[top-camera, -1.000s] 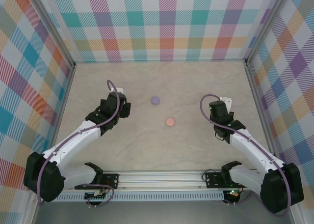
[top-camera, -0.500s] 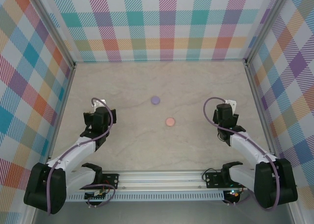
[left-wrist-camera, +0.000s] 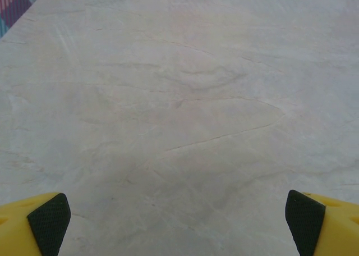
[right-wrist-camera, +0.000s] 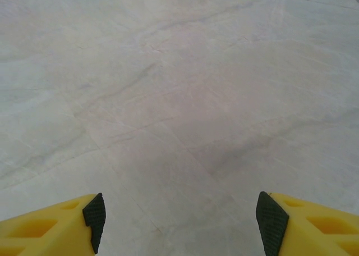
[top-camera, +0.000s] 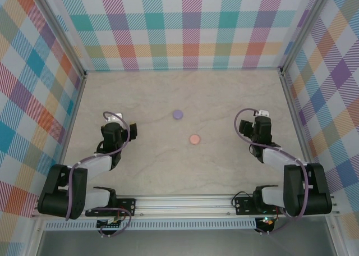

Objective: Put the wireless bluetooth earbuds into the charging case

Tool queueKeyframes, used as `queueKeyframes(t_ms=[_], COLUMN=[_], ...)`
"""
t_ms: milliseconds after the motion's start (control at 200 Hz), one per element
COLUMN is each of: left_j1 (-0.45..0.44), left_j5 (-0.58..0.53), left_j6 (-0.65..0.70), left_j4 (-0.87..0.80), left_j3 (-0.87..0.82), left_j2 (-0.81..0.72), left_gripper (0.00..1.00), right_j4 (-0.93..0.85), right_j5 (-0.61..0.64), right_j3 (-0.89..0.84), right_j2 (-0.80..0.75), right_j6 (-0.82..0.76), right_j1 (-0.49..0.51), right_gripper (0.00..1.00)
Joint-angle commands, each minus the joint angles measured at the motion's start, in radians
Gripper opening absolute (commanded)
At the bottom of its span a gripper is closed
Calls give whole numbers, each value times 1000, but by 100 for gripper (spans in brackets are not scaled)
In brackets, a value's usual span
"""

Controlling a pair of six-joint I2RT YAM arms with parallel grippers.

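Because they are round discs lying flat, the two charging cases show no long axis and point no particular way. The purple case point(top-camera: 178, 114) sits mid-tabletop point(top-camera: 146, 166); the pink case point(top-camera: 194, 139) lies nearer and slightly right, apart from it. Any lettering is too small to read. The left gripper point(left-wrist-camera: 176, 222) is spread wide above bare marbled surface, holding nothing. The right gripper point(right-wrist-camera: 179, 222) is also parted and empty, well away from both cases.

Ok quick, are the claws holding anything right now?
Left claw: open, holding nothing.
Right claw: open, holding nothing.
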Motion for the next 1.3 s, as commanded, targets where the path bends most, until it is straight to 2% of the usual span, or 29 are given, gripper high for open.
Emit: queueKeyframes(t_ms=[0,105,350,485,540,610,675,710,725,740,1295], left_j1=[35,49,65,66,67,72,75,75,74,75,73], left_j5=[112,142,186,187,178,167,156,156,156,155,157], left_j6=[4,11,18,18,13,3,-2,-1,-1,-1,-1], left_j4=[153,183,422,372,311,220,225,234,230,230,229], left_j3=[17,40,-1,13,44,100,98,95,96,96,97], left_j2=[56,118,279,270,273,281,282,284,283,282,284], left_gripper=[100,100,100,100,100,100,100,100,100,100,100], right_j4=[127,149,233,445,478,435,432,422,423,429,425], right_j5=[-94,-101,-128,-131,-135,-146,-147,-147,-148,-147,-152], right_j3=[25,34,30,-23,-14,4,6,8,8,7,9], right_j2=[41,64,98,200,249,248,248,245,247,248,247], right_j6=[-29,-64,-139,-147,-152,-149,-149,-149,-149,-149,-148], right_j1=[-12,-13,-19,-26,-26,-30,-31,-32,-32,-33,-35], right_gripper=[73,73,75,76,77,79,85,93,99,100,100])
